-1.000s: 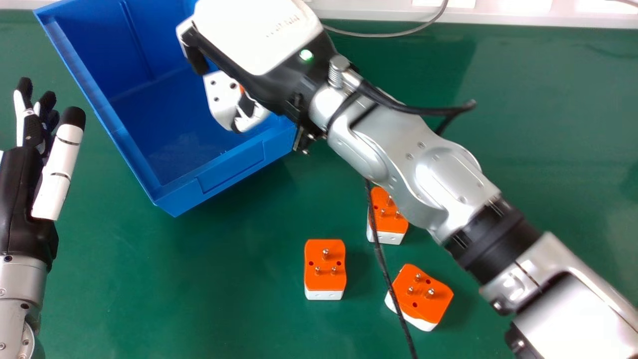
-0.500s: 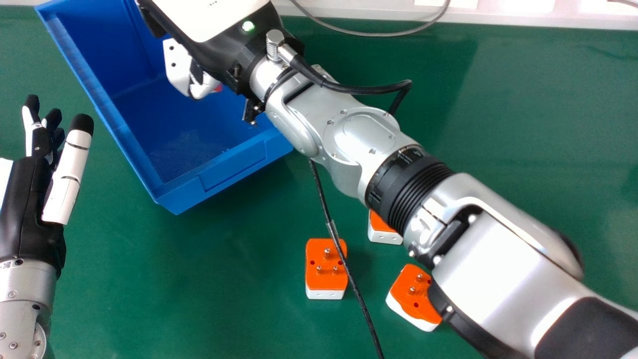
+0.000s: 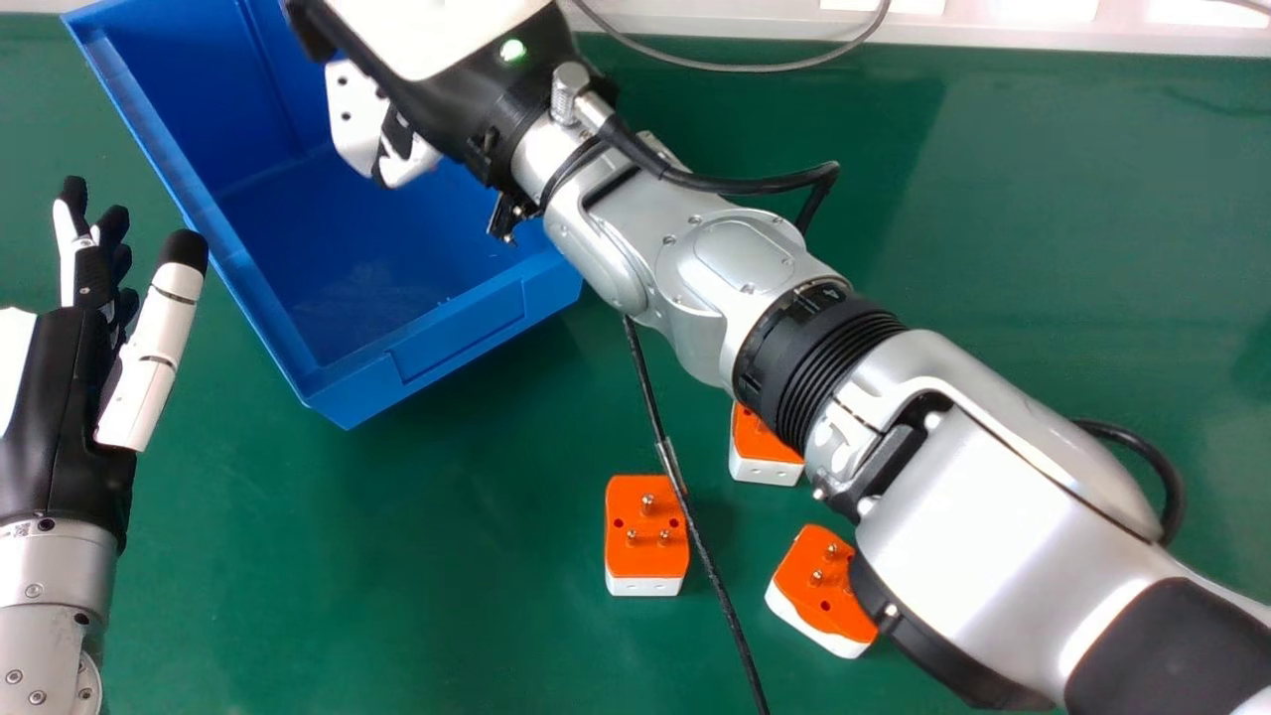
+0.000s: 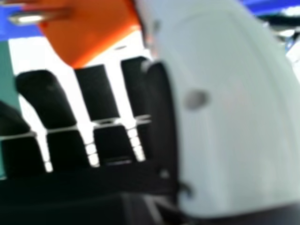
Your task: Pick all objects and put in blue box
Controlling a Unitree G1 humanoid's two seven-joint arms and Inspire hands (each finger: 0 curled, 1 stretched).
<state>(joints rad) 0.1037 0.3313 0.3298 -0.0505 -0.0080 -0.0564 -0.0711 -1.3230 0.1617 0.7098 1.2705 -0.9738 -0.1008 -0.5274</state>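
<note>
Over the blue box (image 3: 447,333), my right hand (image 3: 477,94) hangs in the upper left of the head view, its thumb inside the box's outline. In the right hand view, my right hand (image 4: 96,91) is curled on an orange and white plug adapter (image 4: 89,28), which lies between fingertips and thumb with a metal pin showing. On the green table are a middle adapter (image 3: 645,556), a rear adapter (image 3: 765,467) partly under the right arm, and a front adapter (image 3: 809,596) partly covered by it. My left hand (image 3: 60,397) is open, left of the box.
My right forearm crosses diagonally from the lower right to the box. A thin black cable (image 3: 705,556) hangs from it, passing over the middle adapter's right edge. A grey cable (image 3: 755,69) lies along the table's far edge. Green table (image 3: 348,556) stretches below the box.
My right hand and arm have swung left and farther over the box, then shifted slightly back right. My left hand has drifted a little rightward. The adapters on the table have stayed put.
</note>
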